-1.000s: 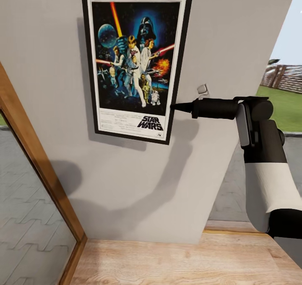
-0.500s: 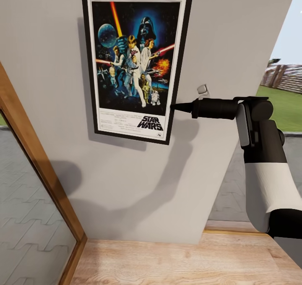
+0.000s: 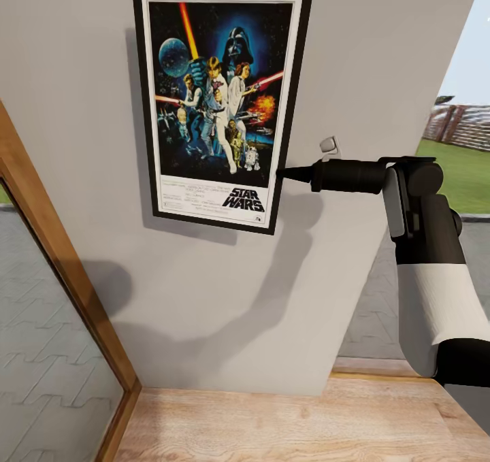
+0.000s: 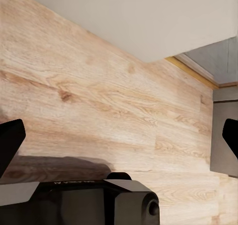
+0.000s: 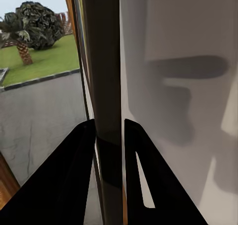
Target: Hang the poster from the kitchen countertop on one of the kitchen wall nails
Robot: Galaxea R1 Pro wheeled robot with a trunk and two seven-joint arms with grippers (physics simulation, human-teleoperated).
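Nearest lies the wooden floor [image 3: 286,424], over which the left gripper [image 4: 119,135] hangs with fingers spread wide and empty. Farther, the right gripper [image 3: 282,173] reaches left and pinches the right edge of the poster [image 3: 219,101], its fingers narrow around the frame. The poster is still held in the air in front of the grey wall [image 3: 354,60], so hanging is not yet done; next comes carrying it to a nail. The small metal piece [image 3: 329,145] just beside the arm is part of the right gripper and moves with it.
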